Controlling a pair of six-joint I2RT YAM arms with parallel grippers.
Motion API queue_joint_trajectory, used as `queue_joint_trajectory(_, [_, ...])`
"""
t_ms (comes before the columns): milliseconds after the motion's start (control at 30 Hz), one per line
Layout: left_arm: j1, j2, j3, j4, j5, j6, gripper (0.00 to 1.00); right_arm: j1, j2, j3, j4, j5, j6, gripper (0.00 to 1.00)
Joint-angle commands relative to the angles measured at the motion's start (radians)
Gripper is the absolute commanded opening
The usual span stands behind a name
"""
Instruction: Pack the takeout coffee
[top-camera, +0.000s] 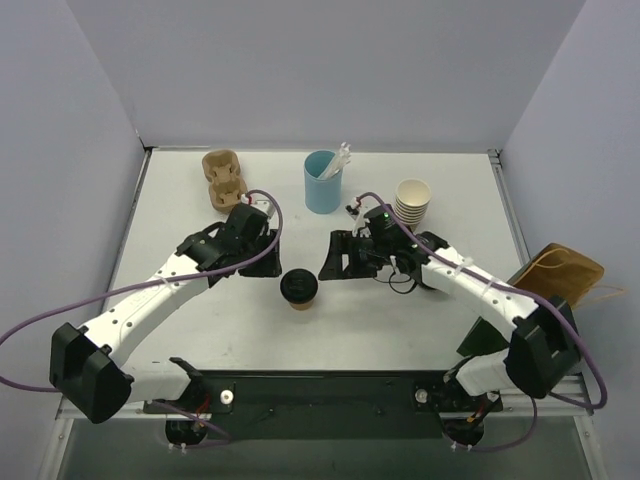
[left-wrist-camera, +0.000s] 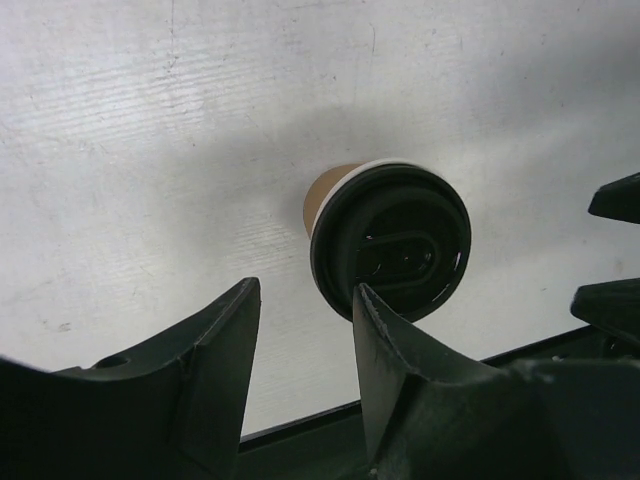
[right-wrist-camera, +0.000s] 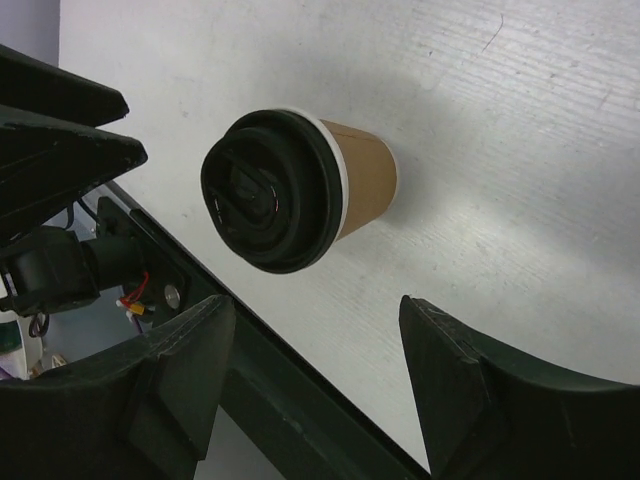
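Top external view: your takeout coffee stands upright on the bench, between both pincers. Left pincer is spread and empty, as is the right pincer. Neither is clearly nearer.

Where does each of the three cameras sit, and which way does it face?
Top external: above, behind the left arm and right arm, facing down at the table; both show, takeout coffee between them.
Left wrist: on its arm, facing down at the takeout coffee; left jaws show, open.
Right wrist: on its arm, facing the takeout coffee; right jaws show, open.
Shared: all three see the takeout coffee.
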Motion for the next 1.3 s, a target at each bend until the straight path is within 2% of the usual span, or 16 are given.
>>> queue_joint_trajectory(0, [0.048, -0.042, -0.119, 0.232, 0.128, 0.004, 0.52, 0.025, 0.104, 0.065, 0.084, -0.037, 0.028, 0.68])
queue_joint_trajectory(267, [0.067, -0.021, -0.223, 0.379, 0.202, -0.001, 0.48, 0.037, 0.251, 0.122, 0.112, -0.109, 0.014, 0.66])
queue_joint_trajectory(367, [0.067, 0.000, -0.249, 0.393, 0.196, -0.004, 0.47, 0.040, 0.303, 0.126, 0.115, -0.104, 0.005, 0.62])
queue_joint_trajectory(500, [0.065, 0.014, -0.275, 0.389, 0.167, -0.002, 0.43, 0.040, 0.332, 0.111, 0.124, -0.078, -0.006, 0.51])
queue_joint_trajectory(767, [0.067, -0.052, -0.277, 0.344, 0.108, -0.005, 0.43, 0.040, 0.342, 0.105, 0.142, -0.092, -0.004, 0.49])
queue_joint_trajectory(1267, [0.067, -0.104, -0.248, 0.289, 0.070, -0.005, 0.43, 0.040, 0.355, 0.115, 0.188, -0.127, -0.009, 0.51])
